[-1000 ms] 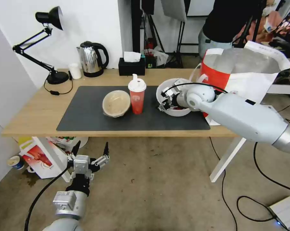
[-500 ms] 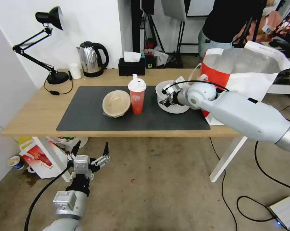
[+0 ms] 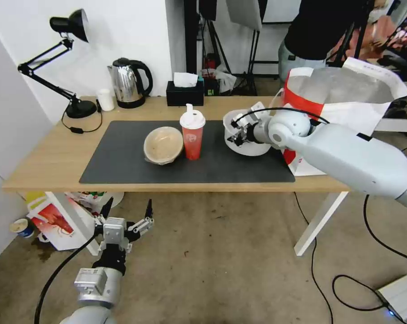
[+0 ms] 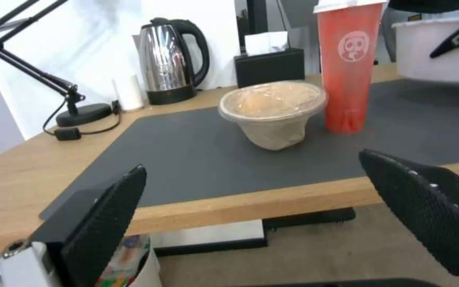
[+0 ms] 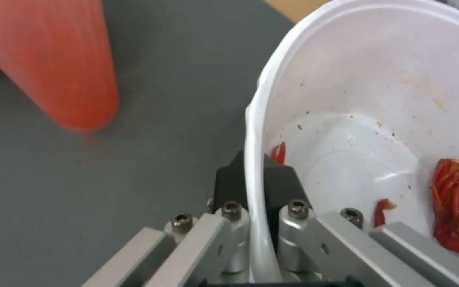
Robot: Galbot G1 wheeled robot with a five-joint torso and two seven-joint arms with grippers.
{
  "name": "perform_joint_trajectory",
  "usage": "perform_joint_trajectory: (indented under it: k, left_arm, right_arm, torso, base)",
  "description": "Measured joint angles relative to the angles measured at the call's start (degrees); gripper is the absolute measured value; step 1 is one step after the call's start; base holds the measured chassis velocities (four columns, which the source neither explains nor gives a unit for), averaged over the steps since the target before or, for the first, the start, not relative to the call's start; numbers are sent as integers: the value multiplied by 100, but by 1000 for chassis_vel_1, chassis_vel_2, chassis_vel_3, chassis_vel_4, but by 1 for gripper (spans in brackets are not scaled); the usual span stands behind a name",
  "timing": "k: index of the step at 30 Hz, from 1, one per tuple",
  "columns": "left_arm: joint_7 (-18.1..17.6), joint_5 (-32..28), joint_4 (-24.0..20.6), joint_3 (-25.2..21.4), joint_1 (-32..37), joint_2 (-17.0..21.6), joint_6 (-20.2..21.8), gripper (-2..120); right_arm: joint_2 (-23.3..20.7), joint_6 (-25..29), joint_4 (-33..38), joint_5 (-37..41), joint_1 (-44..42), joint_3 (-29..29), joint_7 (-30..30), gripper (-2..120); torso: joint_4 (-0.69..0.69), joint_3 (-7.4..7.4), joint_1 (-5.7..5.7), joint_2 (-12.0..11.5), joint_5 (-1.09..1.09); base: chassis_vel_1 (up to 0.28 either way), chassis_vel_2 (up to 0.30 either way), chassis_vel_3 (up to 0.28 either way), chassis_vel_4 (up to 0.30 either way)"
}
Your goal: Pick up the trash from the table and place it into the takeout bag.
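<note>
Left gripper [image 3: 126, 215] parked low before the table [image 3: 41, 162], fingers spread wide, empty. On the dark mat [image 3: 122, 157], wrapped beige bowl [image 3: 163, 145] stands just beside the red cup [image 3: 192, 135]; both untouched. Right gripper [image 5: 253, 181] is clamped on the white bowl's [image 3: 246, 146] rim, one finger inside, one outside, bowl tilted and apparently lifted off the mat. Step: carrying the first item. Next calls for clearing the takeout bag's [image 3: 343, 103] mouth without spilling scraps. Bag's base is partly hidden behind the arm.

White wall [image 3: 122, 31] behind; stained concrete floor [image 3: 221, 270] with cables [image 3: 361, 243].
</note>
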Motion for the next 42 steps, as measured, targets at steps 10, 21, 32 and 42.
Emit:
perform_joint_trajectory:
  k: [10,21,32,42]
  left_arm:
    - [0,0,0,0,0,0,0,100]
    - [0,0,0,0,0,0,0,100]
    - [0,0,0,0,0,0,0,100]
    - [0,0,0,0,0,0,0,100]
  right_arm:
    - [-88,16,137,165,185,113,25,0]
    - [9,322,199,774,617,509,-1,0]
    - [193,506,79,1168,961,655,-3,0]
    - [389,511,-220,1277,1428,544,-142,0]
  torso:
    - [0,0,0,0,0]
    - [1,0,0,0,-1]
    - [-1,0,0,-1,0]
    - [0,0,0,-1,-1]
  base:
    - [0,0,0,0]
    - [0,0,0,0]
    - [0,0,0,0]
    - [0,0,0,0]
